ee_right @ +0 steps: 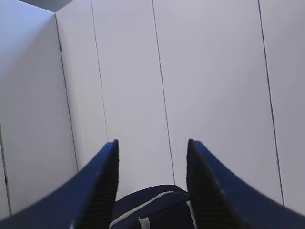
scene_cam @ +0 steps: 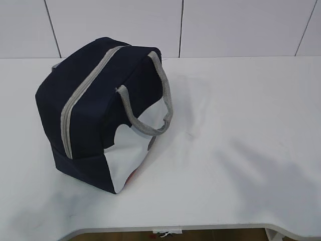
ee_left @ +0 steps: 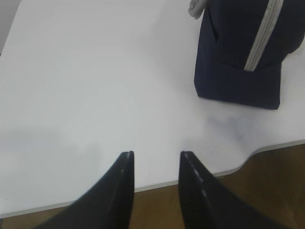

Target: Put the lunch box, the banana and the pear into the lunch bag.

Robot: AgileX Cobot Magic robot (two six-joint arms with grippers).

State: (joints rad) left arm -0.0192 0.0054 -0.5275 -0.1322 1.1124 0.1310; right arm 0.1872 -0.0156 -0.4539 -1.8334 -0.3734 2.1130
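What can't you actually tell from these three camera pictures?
- Inside of the lunch bag: hidden in every view, its zipper looks closed.
- Lunch box, banana, pear: in no view; whether they are inside cannot be told.
- Red patch under the bag: exterior view, mostly covered.
- Bag in the right wrist view: cut off by the bottom edge.

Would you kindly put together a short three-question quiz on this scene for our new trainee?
1. True or false: the zipper on the lunch bag is shut.
2. Which is visible on the table? A) banana B) pear C) lunch box D) none of these.
3. What do the left gripper and right gripper hold?

Key: 1. True, the grey strip runs unbroken. 2. D. 3. Nothing; both stand open and empty.
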